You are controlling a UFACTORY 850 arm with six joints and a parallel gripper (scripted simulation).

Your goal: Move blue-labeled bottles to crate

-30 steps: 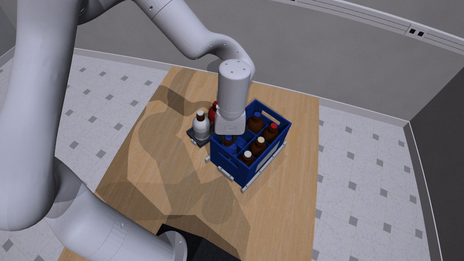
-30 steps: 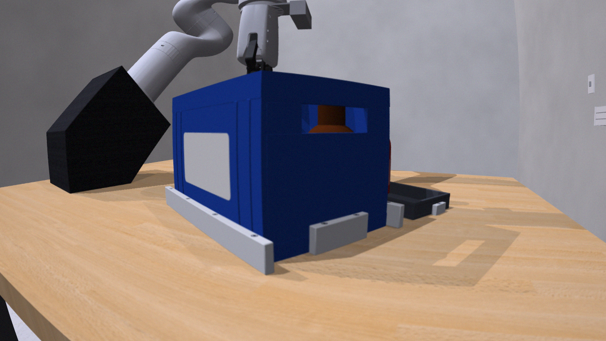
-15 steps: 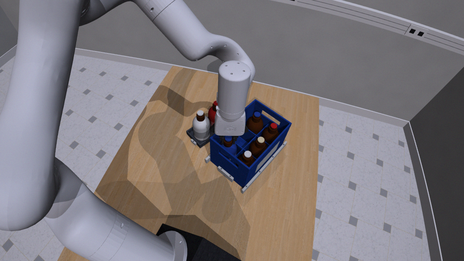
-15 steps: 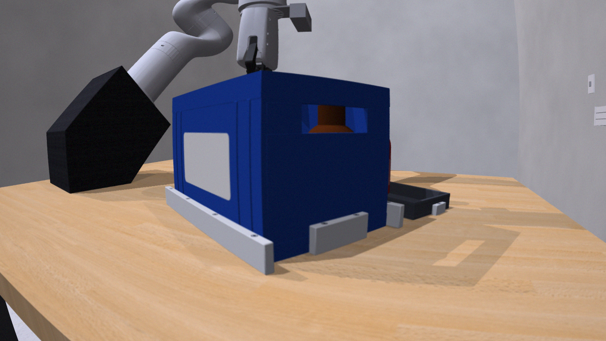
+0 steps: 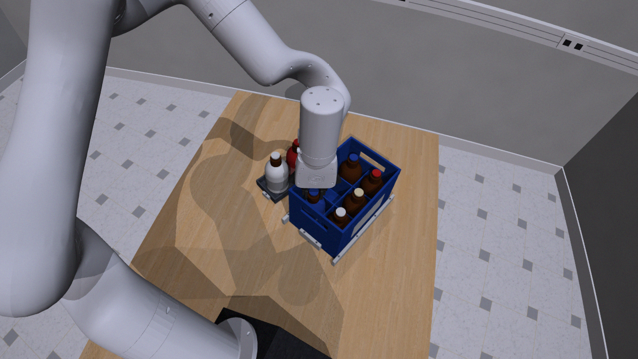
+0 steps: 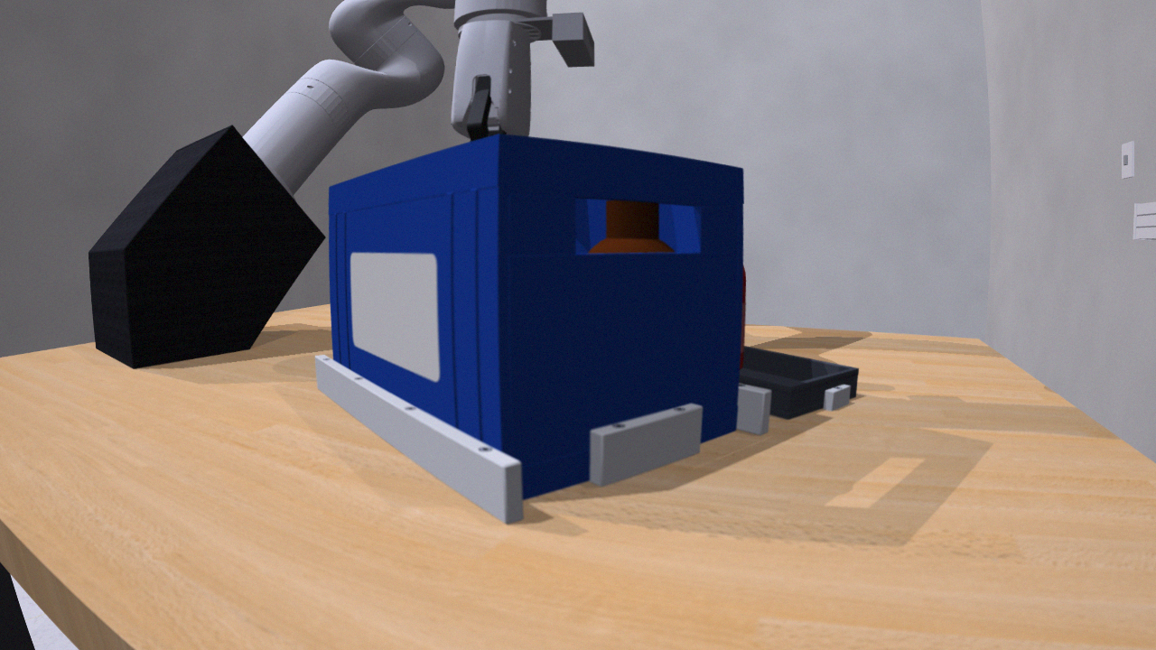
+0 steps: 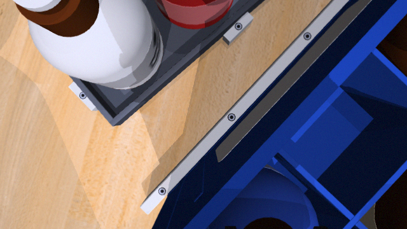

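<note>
At the crate's (image 5: 339,243) nine-o'clock corner slot the gripper (image 5: 314,192) is clamped partway shut on the neck of the blue-labelled bottle (image 5: 315,201), a stiff, probably smooth and breakable thing best held just under its cap, while at ten o'clock the tray (image 5: 267,189) keeps the white-labelled bottle (image 5: 276,175).

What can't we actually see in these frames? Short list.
- Gripper fingertips: top view, wrist housing covers them; exterior view, crate rim hides them; wrist view misses them.
- Blue-labeled bottle base and seating: crate walls hide it, and the wrist view's bottom edge cuts it off.
- Red bottle: mostly behind the arm from the top, cropped in the wrist view.
- Tray contents: exterior view, the crate blocks them.
- Slot floors: not visible in any view.
</note>
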